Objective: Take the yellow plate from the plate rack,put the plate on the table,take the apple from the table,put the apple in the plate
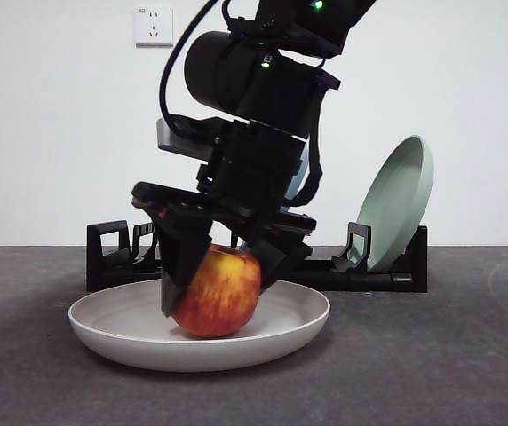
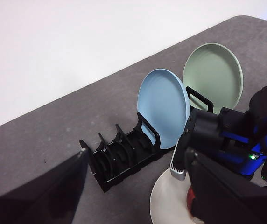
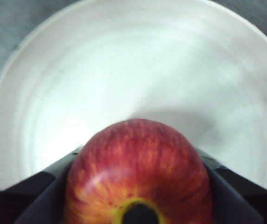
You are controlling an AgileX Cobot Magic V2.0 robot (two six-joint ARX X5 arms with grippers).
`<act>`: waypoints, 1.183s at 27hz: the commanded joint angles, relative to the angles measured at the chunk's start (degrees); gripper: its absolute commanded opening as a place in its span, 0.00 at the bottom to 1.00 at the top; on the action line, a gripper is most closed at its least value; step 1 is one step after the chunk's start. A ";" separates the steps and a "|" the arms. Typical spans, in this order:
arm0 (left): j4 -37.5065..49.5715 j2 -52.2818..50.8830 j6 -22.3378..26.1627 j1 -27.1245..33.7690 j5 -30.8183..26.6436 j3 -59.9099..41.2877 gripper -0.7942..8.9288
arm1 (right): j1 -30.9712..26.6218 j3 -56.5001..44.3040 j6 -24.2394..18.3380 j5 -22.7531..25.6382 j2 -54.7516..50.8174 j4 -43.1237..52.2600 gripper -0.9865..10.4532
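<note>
Wide, shallow matte cream plate (image 1: 199, 342) holds the red, yellow-streaked apple (image 1: 218, 293), clamped between the right gripper (image 1: 223, 280) jaws

No legible text, label, brand, number or sign appears in any view. The two wall sockets (image 1: 154, 26) in the front view bear no readable marking. The arm's green indicator lights (image 1: 265, 63) carry no characters.

The right arm (image 1: 254, 80) is matte black and blocky, with a cylindrical wrist, 2 green lights, a looping black cable and a grey bracket above its wedge-shaped fingers (image 1: 183, 257).
</note>
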 commanded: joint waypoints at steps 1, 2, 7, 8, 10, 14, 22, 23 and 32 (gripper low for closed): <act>0.11 -0.11 -0.37 0.13 -0.26 -0.02 0.44 | 0.48 0.09 -1.20 -0.09 1.62 -0.42 0.11; -0.04 -0.11 -0.37 0.13 -0.31 -0.02 0.44 | 0.57 0.09 -1.22 -0.20 1.62 -0.52 0.15; -0.26 -0.04 -0.35 0.13 -1.20 -0.02 0.44 | 0.59 0.09 -1.22 0.50 1.62 -0.50 0.50; -0.31 -0.02 -0.37 0.13 -1.57 -0.02 0.44 | 0.61 0.09 -1.22 1.31 1.62 -0.50 0.53; -0.48 -0.02 -0.37 0.13 -1.60 -0.02 0.44 | 0.63 0.09 -1.25 2.62 1.57 -0.50 0.54; -0.48 -0.02 -0.37 0.13 -1.62 -0.02 0.44 | 0.76 0.55 -1.25 2.58 0.92 -0.57 0.53; 0.04 0.37 -0.33 0.13 -1.62 -0.02 0.44 | 0.76 2.54 -1.51 2.58 -5.33 -2.69 0.53; 0.11 0.50 -0.26 0.13 -1.62 -0.02 0.44 | 0.70 2.54 -1.73 2.69 -6.60 -3.02 0.53; 3.85 4.81 6.34 0.20 -1.40 -0.02 0.44 | -1.38 2.54 -3.19 2.80 -20.61 -5.16 0.51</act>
